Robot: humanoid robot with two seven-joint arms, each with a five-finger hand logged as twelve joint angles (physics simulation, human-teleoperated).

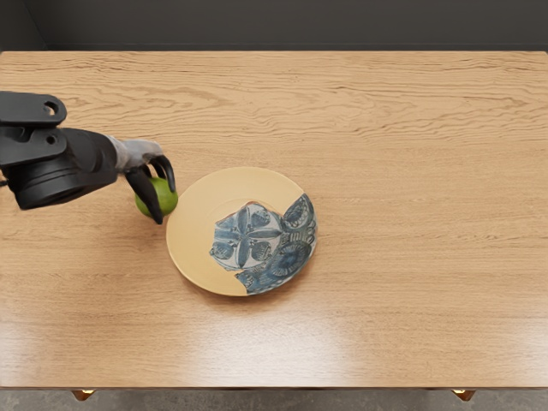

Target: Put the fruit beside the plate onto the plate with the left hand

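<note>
Head view: L hand (147, 175) curled on green fruit (166, 200), seemingly touching plate (193, 224) rim.

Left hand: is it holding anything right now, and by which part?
The left hand grips the green fruit, fingers curled over its top and left side, just left of the plate. Whether it is lifted cannot be told.

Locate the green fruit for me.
Head view, left side: the green fruit sits just left of the plate, the left hand's fingers wrapped over it.
</note>
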